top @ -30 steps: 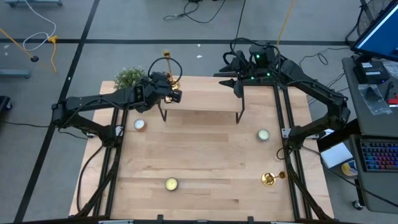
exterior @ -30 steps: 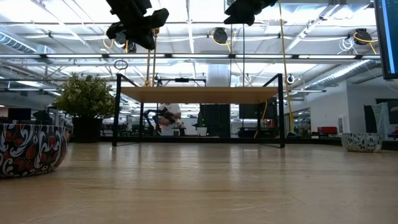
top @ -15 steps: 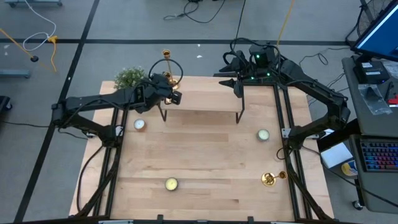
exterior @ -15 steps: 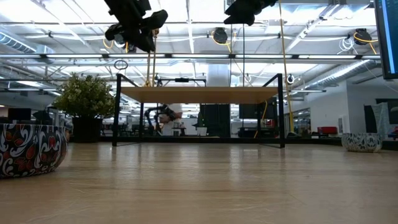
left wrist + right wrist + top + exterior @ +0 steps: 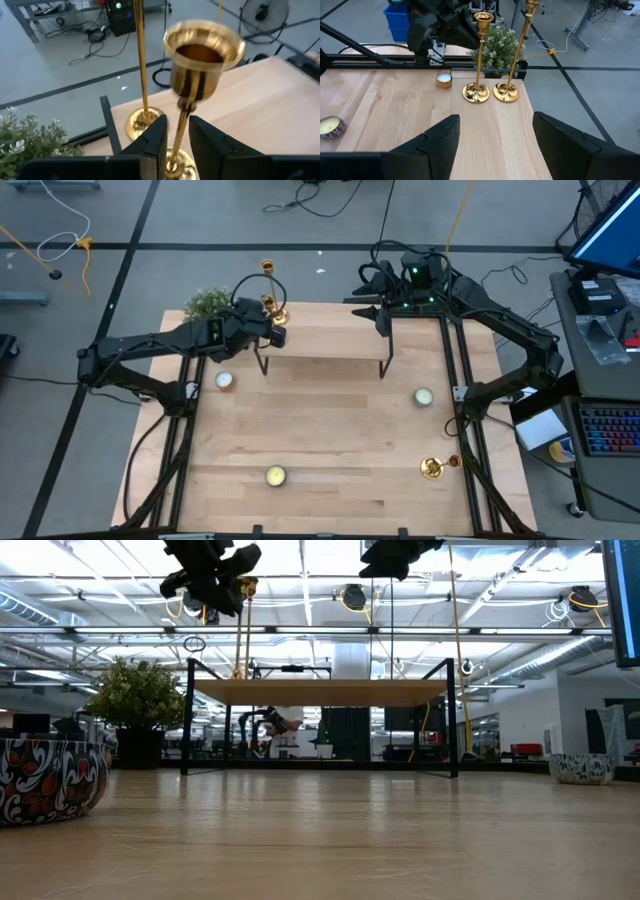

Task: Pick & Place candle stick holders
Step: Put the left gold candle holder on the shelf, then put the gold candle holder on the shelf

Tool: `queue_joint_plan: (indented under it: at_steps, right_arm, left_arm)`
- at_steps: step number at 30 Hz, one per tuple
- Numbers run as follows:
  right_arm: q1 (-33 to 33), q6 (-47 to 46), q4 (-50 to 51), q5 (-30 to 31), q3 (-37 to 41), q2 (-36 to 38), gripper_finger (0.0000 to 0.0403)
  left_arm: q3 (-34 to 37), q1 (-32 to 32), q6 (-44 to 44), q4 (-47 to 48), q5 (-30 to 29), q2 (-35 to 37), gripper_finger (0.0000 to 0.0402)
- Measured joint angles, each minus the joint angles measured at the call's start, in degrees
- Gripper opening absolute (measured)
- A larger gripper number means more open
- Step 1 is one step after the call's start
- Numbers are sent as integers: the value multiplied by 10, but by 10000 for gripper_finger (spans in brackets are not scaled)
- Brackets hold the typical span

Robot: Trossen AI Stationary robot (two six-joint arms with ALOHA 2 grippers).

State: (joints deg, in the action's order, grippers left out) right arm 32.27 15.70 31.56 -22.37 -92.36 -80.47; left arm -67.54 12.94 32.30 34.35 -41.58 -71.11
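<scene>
High view: left end effector (image 5: 268, 330) over the raised shelf's (image 5: 330, 340) corner by two brass candlesticks (image 5: 272, 308); a third (image 5: 434, 468) lies on the tabletop (image 5: 330, 430).

Left wrist view: fingers (image 5: 155, 142) apart, flanking the shorter stem, not gripping.

Right wrist view: right end effector (image 5: 495, 150) spread wide, empty.

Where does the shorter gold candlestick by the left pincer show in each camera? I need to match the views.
High view: the shorter gold candlestick is at the table's far edge, left of centre.
Low view: upper left; its cup is beside the dark arm.
Left wrist view: centre, stem inside the open left pincer.
Right wrist view: the left one of the pair.
Shared landmark: green bushy plant.
</scene>
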Motion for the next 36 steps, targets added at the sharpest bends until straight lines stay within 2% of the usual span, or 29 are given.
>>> queue_joint_plan:
  at_steps: [12,17,20,23,29,36]
  right_arm:
    - [0,0,0,0,0,0,246]
    - [0,-10,18,0,0,0,243]
    - [0,-6,55,0,0,0,244]
    - [0,2,108,0,0,2,245]
    - [-1,4,219,-2,0,15,247]
    - [-22,-16,312,-4,0,61,247]
  left_arm:
    - [-1,-32,5,0,13,18,83]
    - [-1,-55,14,13,92,48,83]
    - [-1,-77,39,19,139,68,82]
    - [-1,-108,57,35,162,77,81]
    - [-1,-183,83,55,158,78,81]
    - [0,-260,137,80,113,68,81]
